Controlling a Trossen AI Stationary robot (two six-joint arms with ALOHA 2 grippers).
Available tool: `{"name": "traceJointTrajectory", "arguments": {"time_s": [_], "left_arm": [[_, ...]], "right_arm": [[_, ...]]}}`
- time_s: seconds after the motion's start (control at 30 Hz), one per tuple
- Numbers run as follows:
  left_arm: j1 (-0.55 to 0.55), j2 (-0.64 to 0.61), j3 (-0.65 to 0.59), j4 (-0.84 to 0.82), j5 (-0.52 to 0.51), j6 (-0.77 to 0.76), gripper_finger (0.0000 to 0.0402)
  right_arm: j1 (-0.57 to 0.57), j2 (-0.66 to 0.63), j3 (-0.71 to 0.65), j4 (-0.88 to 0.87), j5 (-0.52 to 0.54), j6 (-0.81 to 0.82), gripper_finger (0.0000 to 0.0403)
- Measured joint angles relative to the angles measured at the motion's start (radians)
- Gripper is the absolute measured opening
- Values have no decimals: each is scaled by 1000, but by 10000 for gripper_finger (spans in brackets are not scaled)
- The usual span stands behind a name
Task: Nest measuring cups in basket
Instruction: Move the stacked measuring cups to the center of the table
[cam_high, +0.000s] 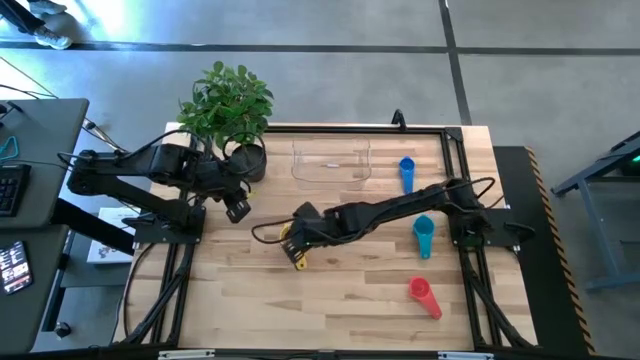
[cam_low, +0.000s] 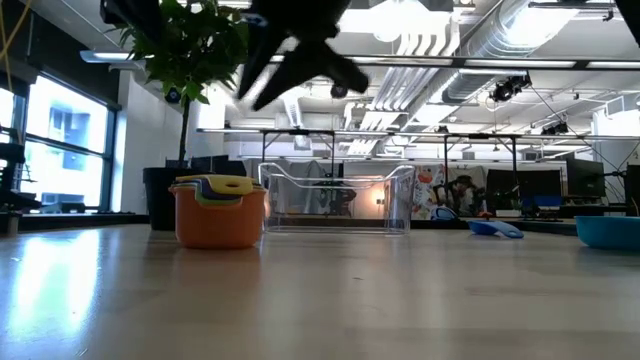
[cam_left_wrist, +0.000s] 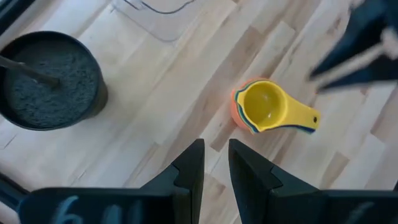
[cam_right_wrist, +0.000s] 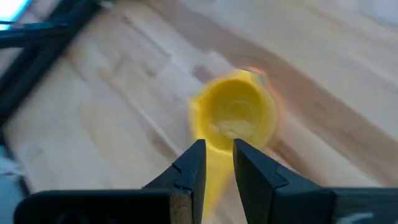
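Observation:
A nested stack of measuring cups (cam_high: 293, 250), orange outside and yellow on top, stands on its base on the table (cam_low: 220, 212). Its yellow handle (cam_left_wrist: 303, 118) sticks out sideways. My right gripper (cam_right_wrist: 217, 163) hovers above the stack (cam_right_wrist: 236, 115) with its fingers nearly together, clear of it in the low view. My left gripper (cam_left_wrist: 216, 163), also shut, waits near the plant pot. The blue cup (cam_high: 406, 172), teal cup (cam_high: 423, 236) and red cup (cam_high: 424, 297) lie apart on the table's right side. The clear basket (cam_high: 332, 162) stands by the far edge.
A dark plant pot (cam_high: 246, 160) with a leafy plant (cam_high: 226, 100) stands left of the basket, close to my left arm. Bare wood lies along the near edge. The dark frame rail (cam_high: 455, 150) runs along the table's right and far sides.

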Motion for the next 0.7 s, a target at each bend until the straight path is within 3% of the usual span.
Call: {"name": "traceJointTrajectory", "arguments": {"time_s": [0.2,0.7], "left_arm": [[-50,0,-13,3,0,-15,62],[-144,3,-265,140,4,-196,62]], "right_arm": [[7,-88,0,-211,95,41,71],[-16,-261,0,-523,209,53,71]]}}
